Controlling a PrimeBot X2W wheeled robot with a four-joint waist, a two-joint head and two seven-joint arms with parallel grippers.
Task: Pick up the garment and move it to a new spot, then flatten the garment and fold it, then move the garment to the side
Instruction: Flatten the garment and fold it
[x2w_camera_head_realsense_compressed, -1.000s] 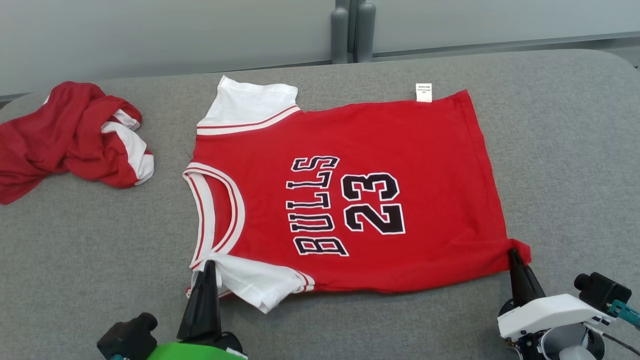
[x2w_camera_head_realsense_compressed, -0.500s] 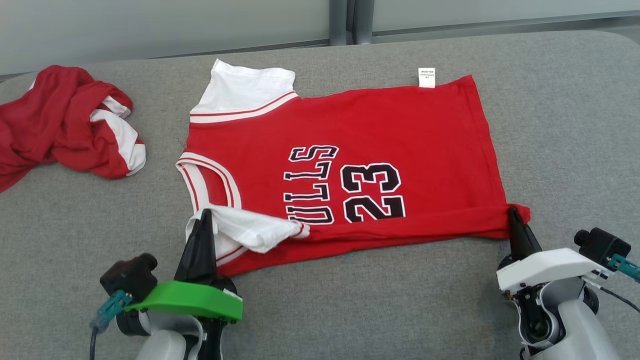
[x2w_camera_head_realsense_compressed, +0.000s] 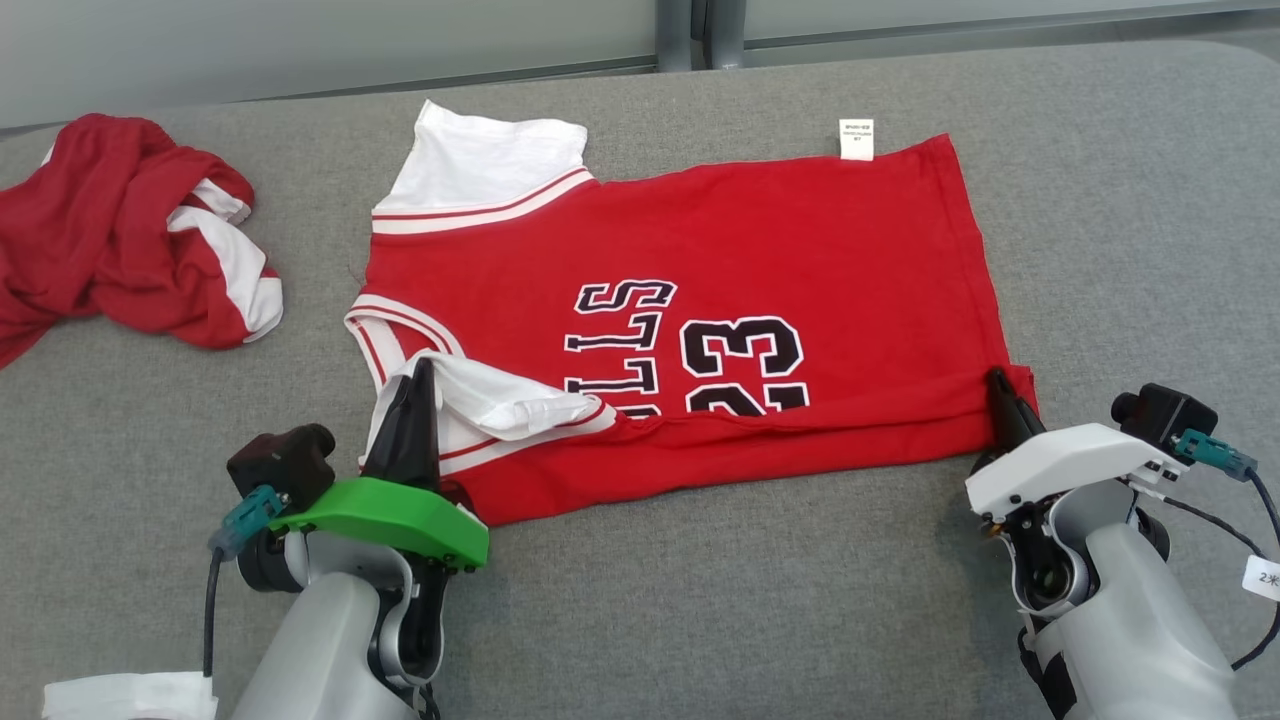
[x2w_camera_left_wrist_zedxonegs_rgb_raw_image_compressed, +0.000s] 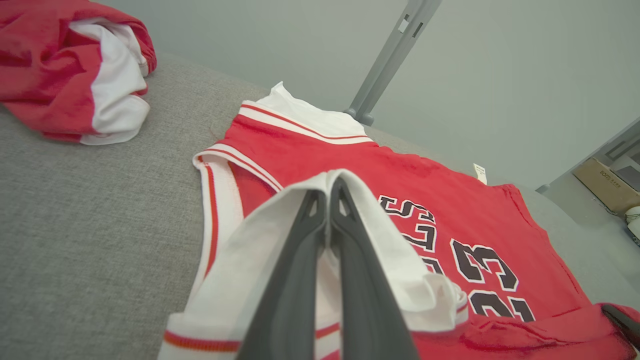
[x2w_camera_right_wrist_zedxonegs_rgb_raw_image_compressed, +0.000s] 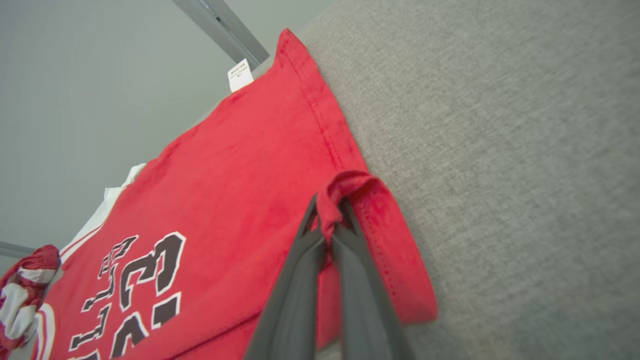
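Observation:
The garment (x2w_camera_head_realsense_compressed: 720, 250) is a red jersey with white sleeves and black "BULLS 23" lettering, spread sideways on the grey surface (x2w_camera_head_realsense_compressed: 700, 620). Its near long edge is lifted and carried over the body, covering the lower part of the lettering. My left gripper (x2w_camera_head_realsense_compressed: 418, 385) is shut on the near white sleeve (x2w_camera_left_wrist_zedxonegs_rgb_raw_image_compressed: 260, 250), which drapes over its fingers in the left wrist view. At the near hem corner (x2w_camera_right_wrist_zedxonegs_rgb_raw_image_compressed: 345, 190) my right gripper (x2w_camera_head_realsense_compressed: 1000, 390) is shut on the red cloth. The garment (x2w_camera_right_wrist_zedxonegs_rgb_raw_image_compressed: 225, 190) stretches away up-left in the right wrist view.
A second red and white garment (x2w_camera_head_realsense_compressed: 130, 250) lies crumpled at the far left of the surface, also in the left wrist view (x2w_camera_left_wrist_zedxonegs_rgb_raw_image_compressed: 75, 65). A grey wall and post (x2w_camera_head_realsense_compressed: 690, 30) stand behind the surface's far edge. A white label (x2w_camera_head_realsense_compressed: 857, 138) sticks out at the jersey's far hem.
Both grippers have moved away from me across the jersey, carrying its near edge over the body; the fold now hides the lower lettering. The head camera has tilted down slightly.

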